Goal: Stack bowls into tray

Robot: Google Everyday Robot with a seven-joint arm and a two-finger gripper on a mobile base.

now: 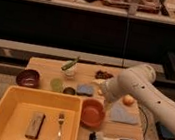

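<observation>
The white robot arm (pixel 143 89) reaches in from the right of the frame and bends down toward the centre. Its pincer (pixel 103 99) is high above the counter, near the round orange-red bowl (pixel 92 114) - whether it is open or closed, or has hold of anything, I cannot tell, because the arm's own bulk covers it.

That bowl sits upright on the wooden counter (pixel 46 66), just beside the right wall of the large yellow rectangular plastic tray (pixel 11 117), outside it. The tray fills the lower left of the frame and holds a brown rectangular block (pixel 34 124) and a metal fork (pixel 59 130), side by side.

The round dark maroon bowl (pixel 27 78) stands at the left, just beyond the tray's far wall and well apart from the orange-red one. Right of it, in a row, come a small green cup (pixel 56 84), a small dark cup (pixel 69 90) and a blue-grey sponge (pixel 84 89).

A flat grey-blue square pad (pixel 123 114) lies right of the orange-red bowl, partly under the arm, with a small orange fruit (pixel 128 99) near its far edge. A white-handled brush (pixel 107 139) lies at the lower right - near the counter's front edge.
</observation>
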